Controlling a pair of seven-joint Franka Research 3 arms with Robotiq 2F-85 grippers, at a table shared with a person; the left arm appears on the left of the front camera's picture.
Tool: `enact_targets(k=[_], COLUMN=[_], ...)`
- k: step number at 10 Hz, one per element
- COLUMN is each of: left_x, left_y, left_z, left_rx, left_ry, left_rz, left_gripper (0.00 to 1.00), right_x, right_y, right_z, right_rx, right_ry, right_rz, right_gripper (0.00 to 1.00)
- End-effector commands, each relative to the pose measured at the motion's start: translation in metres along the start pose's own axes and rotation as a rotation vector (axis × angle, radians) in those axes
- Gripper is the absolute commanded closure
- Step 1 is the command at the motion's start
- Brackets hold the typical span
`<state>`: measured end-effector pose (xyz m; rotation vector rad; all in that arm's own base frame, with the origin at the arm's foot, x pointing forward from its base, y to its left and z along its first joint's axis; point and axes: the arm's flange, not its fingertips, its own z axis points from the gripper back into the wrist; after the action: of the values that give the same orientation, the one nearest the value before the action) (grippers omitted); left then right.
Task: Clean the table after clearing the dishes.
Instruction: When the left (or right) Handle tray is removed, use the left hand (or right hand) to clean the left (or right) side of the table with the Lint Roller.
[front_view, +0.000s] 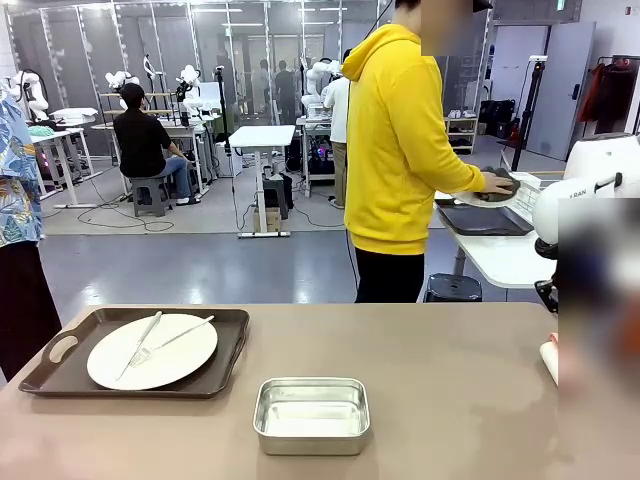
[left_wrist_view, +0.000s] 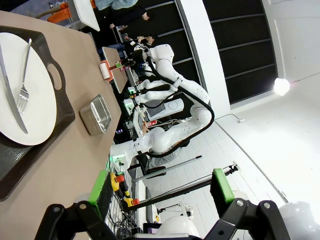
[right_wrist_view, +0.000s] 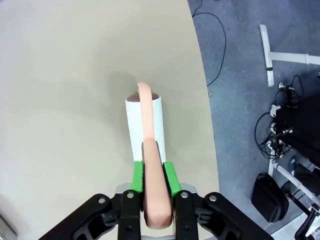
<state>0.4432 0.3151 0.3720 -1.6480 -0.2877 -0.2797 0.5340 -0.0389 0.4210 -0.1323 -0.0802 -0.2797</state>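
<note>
Here the right claw (right_wrist_view: 153, 176) pinches a pink-handled white roller (right_wrist_view: 135, 120), the left claw (left_wrist_view: 161, 187) spread wide.

Your front view is brightly and evenly lit from overhead; the table (front_view: 430, 350) carries only soft shadows, and the steel pan (front_view: 311, 414) shows a pale sheen on its floor. A blurred block smears the lower right edge. In your left wrist view a lamp (left_wrist_view: 281, 86) flares white, and straight lines bow toward the edges. Your right wrist view is sharp, with the roller (right_wrist_view: 134, 125) casting a faint shadow to its left.
</note>
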Motion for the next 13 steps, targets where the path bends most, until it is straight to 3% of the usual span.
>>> enact_targets(k=[1,5,6,13], left_x=[-0.003,-0.003,-0.003,-0.003], left_y=[-0.003,-0.003,-0.003,-0.003], left_z=[-0.002,-0.002,-0.002,-0.002], left_rx=[0.012,0.012,0.012,0.012], left_ry=[-0.011,-0.011,-0.011,-0.011], left_rz=[-0.015,-0.015,-0.015,-0.015], left_gripper=[0.00,0.00,0.00,0.00], right_x=[-0.021,-0.025,-0.001,-0.001], right_y=[0.005,0.009,0.000,0.000], right_z=[-0.046,-0.042,0.001,0.001], right_rx=[-0.013,0.084,0.012,0.012], right_ry=[0.117,0.147,0.008,0.008], right_rz=[-0.042,-0.035,-0.010,-0.010], right_gripper=[0.79,0.79,0.79,0.79])
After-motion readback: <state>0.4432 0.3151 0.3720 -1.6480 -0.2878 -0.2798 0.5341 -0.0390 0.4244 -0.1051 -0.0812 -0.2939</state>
